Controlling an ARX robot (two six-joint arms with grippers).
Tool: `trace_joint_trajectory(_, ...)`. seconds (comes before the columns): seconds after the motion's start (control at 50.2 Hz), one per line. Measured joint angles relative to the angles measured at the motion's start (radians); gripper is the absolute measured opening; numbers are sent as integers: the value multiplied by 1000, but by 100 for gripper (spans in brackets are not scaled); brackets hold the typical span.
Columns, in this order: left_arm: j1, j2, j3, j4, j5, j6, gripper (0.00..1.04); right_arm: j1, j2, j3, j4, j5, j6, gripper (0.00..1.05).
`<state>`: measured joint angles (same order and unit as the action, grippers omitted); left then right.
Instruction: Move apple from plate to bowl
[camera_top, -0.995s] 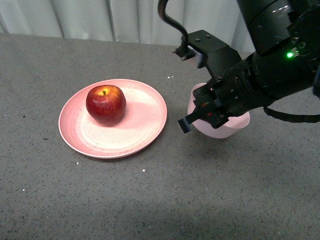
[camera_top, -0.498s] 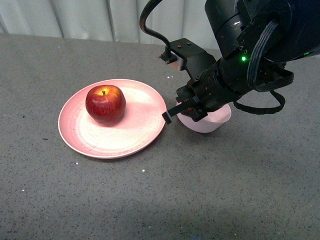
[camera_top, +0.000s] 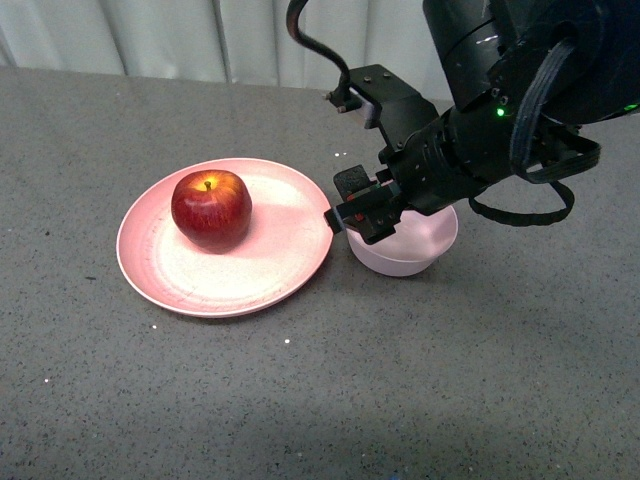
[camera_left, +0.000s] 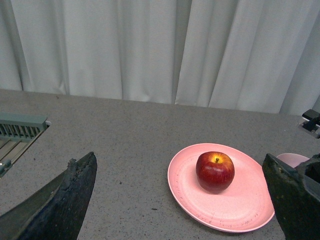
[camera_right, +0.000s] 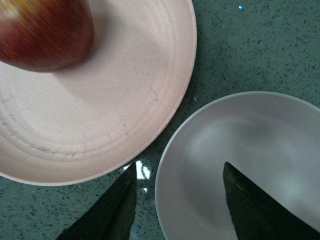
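Note:
The dark red apple (camera_top: 211, 208) sits on the left part of the wide salmon-pink plate (camera_top: 160, 283). The small pale pink bowl (camera_top: 412, 250) stands just right of the plate, almost touching its rim. My right gripper (camera_top: 356, 214) is open and empty, low over the bowl's plate-side rim. In the right wrist view the gripper (camera_right: 180, 166) straddles that rim: one finger (camera_right: 117, 207) is outside, the other inside the bowl (camera_right: 215, 135); the plate (camera_right: 125, 95) and apple (camera_right: 45, 30) show too. My left gripper (camera_left: 178, 158) is open and empty, well back from the apple (camera_left: 215, 171), plate (camera_left: 230, 212) and bowl (camera_left: 292, 158).
The table is grey and speckled, with white curtains (camera_top: 150, 40) along its far edge. A grey grille (camera_left: 20, 127) lies at the table's side in the left wrist view. The big black right arm (camera_top: 520, 90) hangs over the table's right rear.
My right arm has swung left toward the plate. The bowl now stands further left, close to the plate's rim. The apple and plate have not moved.

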<state>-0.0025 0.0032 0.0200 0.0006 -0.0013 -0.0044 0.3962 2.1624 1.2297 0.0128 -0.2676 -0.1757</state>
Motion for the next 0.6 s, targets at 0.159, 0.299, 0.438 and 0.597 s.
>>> trace_joint_trajectory(0.159,0,0,0,0,0,0,98,-60,-140,-98,140,-26,114,80)
trace_joint_trajectory(0.299,0,0,0,0,0,0,98,-160,-360,-281,344,83,153,95)
trace_joint_trajectory(0.438,0,0,0,0,0,0,98,-264,-543,-483,498,161,140,95)
trace_joint_trajectory(0.597,0,0,0,0,0,0,98,-359,-701,-674,605,176,127,94)
